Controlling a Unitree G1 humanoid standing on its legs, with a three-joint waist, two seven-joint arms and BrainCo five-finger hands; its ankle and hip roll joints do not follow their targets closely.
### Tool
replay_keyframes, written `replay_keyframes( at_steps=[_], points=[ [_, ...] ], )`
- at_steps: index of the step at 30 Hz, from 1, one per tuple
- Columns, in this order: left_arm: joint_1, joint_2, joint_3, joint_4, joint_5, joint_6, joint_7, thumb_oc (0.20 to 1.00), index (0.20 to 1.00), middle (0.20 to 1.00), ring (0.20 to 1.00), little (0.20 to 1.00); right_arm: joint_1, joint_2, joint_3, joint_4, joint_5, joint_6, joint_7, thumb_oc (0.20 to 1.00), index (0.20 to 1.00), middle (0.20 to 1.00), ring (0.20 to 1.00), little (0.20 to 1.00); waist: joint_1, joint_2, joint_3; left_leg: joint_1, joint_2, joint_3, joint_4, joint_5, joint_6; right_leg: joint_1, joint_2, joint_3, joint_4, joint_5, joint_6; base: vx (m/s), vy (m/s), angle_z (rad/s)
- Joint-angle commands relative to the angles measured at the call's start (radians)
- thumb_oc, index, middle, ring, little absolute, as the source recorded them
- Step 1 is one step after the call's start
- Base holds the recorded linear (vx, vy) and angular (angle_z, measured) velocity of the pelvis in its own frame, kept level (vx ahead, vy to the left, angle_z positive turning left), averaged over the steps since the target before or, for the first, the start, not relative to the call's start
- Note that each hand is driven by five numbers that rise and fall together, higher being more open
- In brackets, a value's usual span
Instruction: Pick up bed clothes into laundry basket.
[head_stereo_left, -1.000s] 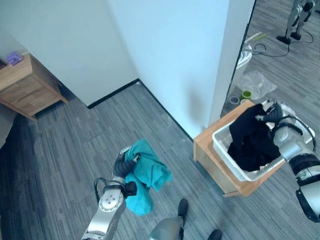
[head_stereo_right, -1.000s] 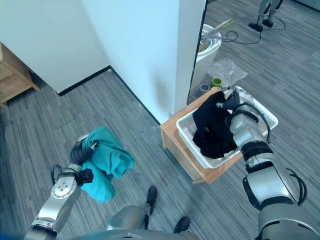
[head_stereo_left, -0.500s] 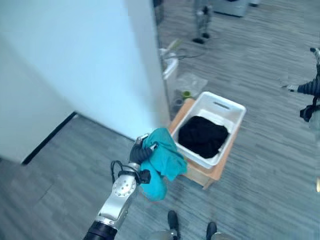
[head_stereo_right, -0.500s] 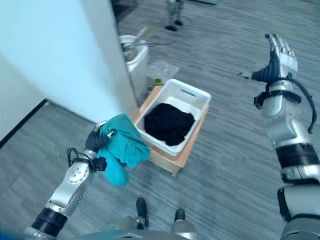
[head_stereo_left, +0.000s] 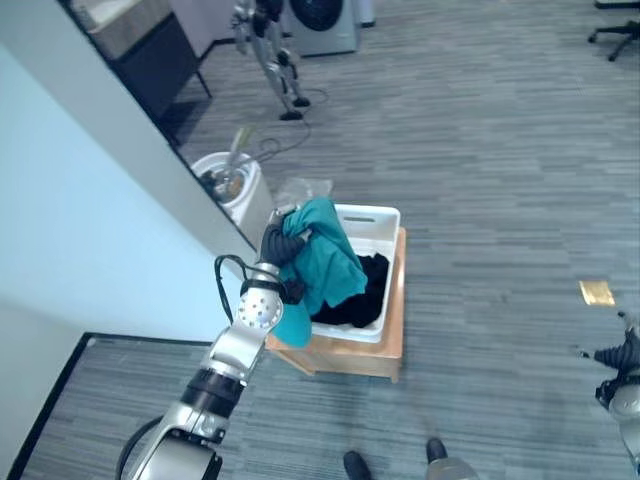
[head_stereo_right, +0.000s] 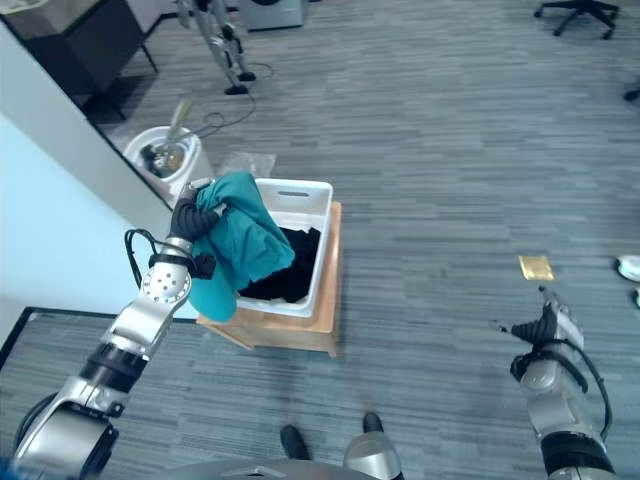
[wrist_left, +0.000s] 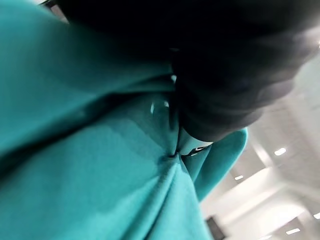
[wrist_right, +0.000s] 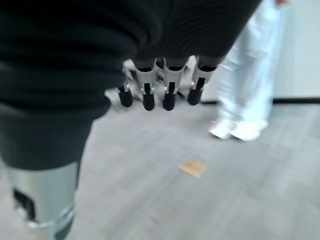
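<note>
Left robot hand (head_stereo_left: 280, 243) is clutching crumpled teal cloth garment (head_stereo_left: 325, 265) over white plastic laundry basket (head_stereo_left: 375, 218) containing black clothes (head_stereo_left: 368, 285); my right robot hand (head_stereo_right: 545, 327) is hanging relaxed, holding nothing.

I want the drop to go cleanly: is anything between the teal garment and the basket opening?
Nothing visible. The left hand holds the teal garment bunched above the white laundry basket, whose opening is uncovered, with only black clothes lying inside.

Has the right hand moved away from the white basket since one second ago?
Yes. The right hand now hangs over the floor, far to the right of the white basket, no longer at its rim.
</note>
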Motion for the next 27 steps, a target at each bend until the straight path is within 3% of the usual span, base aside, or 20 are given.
replay_keyframes(
  at_steps=[1, 8, 16, 17, 24, 25, 27],
  points=[
    [-0.129, 0.058, 0.039, 0.115, 0.047, 0.019, 0.098, 0.2, 0.2, 0.2, 0.2, 0.2, 0.027, 0.011, -0.04, 0.024, 0.135, -0.035, 0.006, 1.0, 1.0, 1.0, 1.0, 1.0, -0.017, -0.05, -0.006, 0.086, 0.04, 0.076, 0.014, -0.082, -0.089, -0.054, -0.128, -0.069, 0.02, 0.07, 0.126, -0.02, 0.008, -0.47],
    [-0.319, 0.05, 0.016, 0.492, 0.006, 0.032, 0.134, 0.2, 0.2, 0.2, 0.2, 0.2, 0.001, 0.03, -0.053, 0.03, 0.317, -0.11, -0.001, 1.0, 1.0, 1.0, 1.0, 1.0, -0.066, -0.042, 0.051, -0.011, 0.046, 0.109, 0.014, -0.073, -0.106, -0.187, -0.13, -0.049, 0.02, 0.096, 0.146, -0.05, 0.041, -0.25],
    [-0.447, 0.069, -0.03, 0.581, -0.094, -0.011, 0.102, 0.2, 0.2, 0.2, 0.2, 0.2, -0.043, 0.058, -0.011, -0.062, 0.394, -0.166, -0.006, 1.0, 1.0, 1.0, 1.0, 1.0, -0.089, -0.049, 0.109, -0.1, 0.065, 0.124, 0.014, -0.036, -0.122, -0.295, -0.14, -0.046, 0.018, 0.12, 0.146, -0.05, -0.006, -0.17],
    [-0.502, 0.05, -0.062, 0.655, -0.065, 0.008, 0.087, 1.0, 1.0, 1.0, 1.0, 1.0, -0.073, 0.093, 0.002, -0.047, 0.416, -0.182, -0.039, 1.0, 1.0, 1.0, 1.0, 1.0, -0.101, -0.041, 0.135, -0.137, 0.066, 0.122, 0.014, -0.023, -0.124, -0.329, -0.15, -0.047, 0.018, 0.128, 0.146, -0.07, 0.023, 0.01],
    [-0.526, 0.043, -0.058, 0.707, -0.013, 0.028, 0.11, 1.0, 1.0, 1.0, 1.0, 1.0, -0.049, 0.142, 0.04, -0.116, 0.426, -0.205, -0.032, 1.0, 1.0, 1.0, 1.0, 1.0, -0.121, -0.029, 0.159, -0.151, 0.064, 0.129, 0.014, -0.021, -0.128, -0.34, -0.158, -0.05, 0.018, 0.131, 0.146, -0.02, 0.001, 0.0],
    [-0.037, -0.262, -0.091, 0.277, -0.094, -0.08, 0.098, 1.0, 1.0, 1.0, 1.0, 1.0, -0.26, 0.157, 0.223, -0.091, 0.492, -0.209, 0.004, 1.0, 1.0, 1.0, 1.0, 1.0, 0.016, 0.117, 0.147, -0.032, 0.159, 0.059, 0.014, 0.086, -0.19, -0.189, -0.109, -0.143, 0.018, 0.057, 0.061, -0.01, -0.008, -0.1],
    [-0.03, -0.258, -0.091, 0.25, -0.092, -0.082, 0.099, 1.0, 1.0, 1.0, 1.0, 1.0, -0.278, 0.16, 0.225, -0.086, 0.497, -0.209, -0.001, 1.0, 1.0, 1.0, 1.0, 1.0, 0.024, 0.117, 0.143, -0.028, 0.157, 0.052, 0.014, 0.087, -0.188, -0.177, -0.111, -0.146, 0.018, 0.053, 0.059, 0.01, -0.004, -0.25]
  ],
)
